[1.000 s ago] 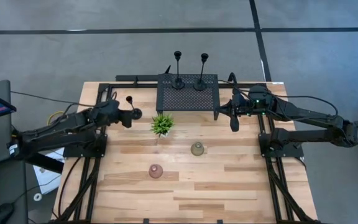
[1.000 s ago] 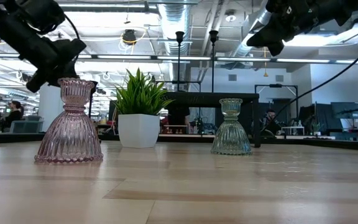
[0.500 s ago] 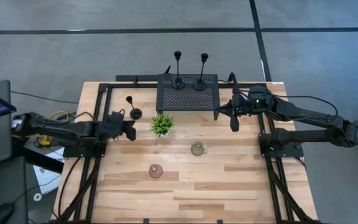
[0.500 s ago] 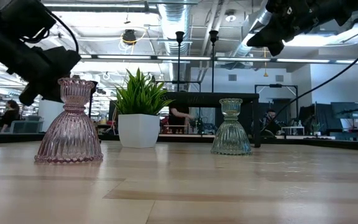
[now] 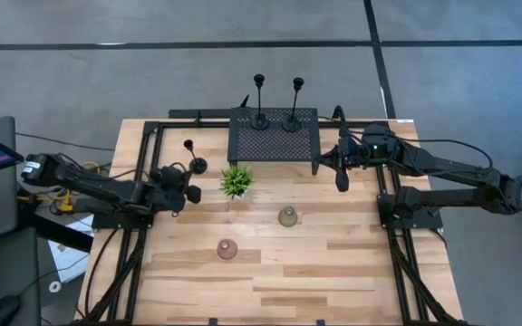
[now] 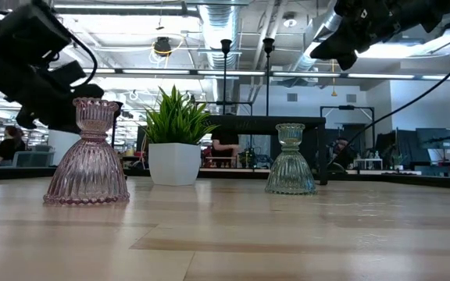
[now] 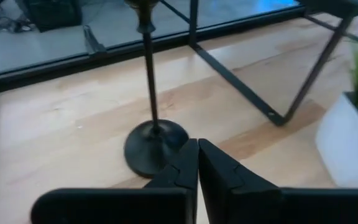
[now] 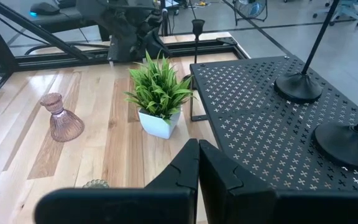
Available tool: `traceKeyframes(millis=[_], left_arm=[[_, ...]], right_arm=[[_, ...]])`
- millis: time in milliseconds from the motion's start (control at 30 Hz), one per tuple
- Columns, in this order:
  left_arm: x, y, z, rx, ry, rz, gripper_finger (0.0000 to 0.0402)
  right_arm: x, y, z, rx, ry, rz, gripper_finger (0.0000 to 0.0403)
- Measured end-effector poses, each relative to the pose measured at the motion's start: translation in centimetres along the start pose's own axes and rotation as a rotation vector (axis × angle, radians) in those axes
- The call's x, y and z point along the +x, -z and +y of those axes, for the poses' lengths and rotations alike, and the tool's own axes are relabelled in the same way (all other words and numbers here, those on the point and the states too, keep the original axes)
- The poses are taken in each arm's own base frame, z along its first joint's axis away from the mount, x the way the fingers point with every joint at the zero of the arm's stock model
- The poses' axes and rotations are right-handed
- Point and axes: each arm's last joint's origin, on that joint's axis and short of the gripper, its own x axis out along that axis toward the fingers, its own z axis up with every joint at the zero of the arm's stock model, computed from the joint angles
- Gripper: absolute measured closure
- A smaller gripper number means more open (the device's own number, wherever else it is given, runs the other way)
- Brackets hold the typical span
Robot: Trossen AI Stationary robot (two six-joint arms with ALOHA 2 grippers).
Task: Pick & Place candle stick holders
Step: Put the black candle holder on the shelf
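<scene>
We judge the step in hand to be the pick of the third black holder [image 5: 195, 159], alone on the table [image 5: 333, 272] at far left, just left of the mesh rack [image 5: 274, 134] that carries the other two. The left tool [image 7: 197, 163] hangs just near of its round base, fingers pressed together and empty. Next we would need to spread them and close on the stem. That holder stands upright, long axis vertical, cup on top. The right tool [image 8: 198, 163], likewise pressed together, waits beside the rack's right end
</scene>
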Motion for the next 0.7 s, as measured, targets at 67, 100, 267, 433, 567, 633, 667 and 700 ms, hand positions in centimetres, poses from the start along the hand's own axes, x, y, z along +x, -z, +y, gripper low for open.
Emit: traceKeyframes(millis=[67, 100, 267, 433, 567, 633, 667, 700], left_arm=[[0.2, 0.1, 0.0, -0.002, -0.021, -0.001, 0.0381], [0.4, 0.1, 0.0, -0.012, -0.03, -0.002, 0.0375], [1.1, -0.1, 0.2, -0.043, -0.092, -0.015, 0.0331], [1.8, -0.4, 0.3, -0.084, -0.137, -0.036, 0.0274], [2.2, -0.7, 0.2, -0.121, -0.146, -0.056, 0.0226], [2.3, -0.7, 0.2, -0.117, -0.159, -0.054, 0.0204], [2.4, -0.7, 0.3, -0.116, -0.166, -0.054, 0.0193], [2.5, -0.7, 0.2, -0.12, -0.17, -0.057, 0.0184]], right_arm=[[0.0, 0.0, 0.0, 0.0, 0.0, -0.001, 0.0403], [0.0, 0.0, 0.0, 0.001, 0.0, -0.001, 0.0403], [0.0, 0.0, 0.0, 0.003, 0.0, -0.001, 0.0403], [0.0, 0.0, 0.0, 0.003, -0.003, 0.001, 0.0403], [0.0, 0.0, 0.0, 0.003, -0.003, 0.002, 0.0403], [0.0, 0.0, 0.0, 0.003, -0.003, 0.002, 0.0403], [0.0, 0.0, 0.0, 0.003, -0.003, 0.002, 0.0403], [0.0, 0.0, 0.0, 0.003, -0.003, 0.002, 0.0403]])
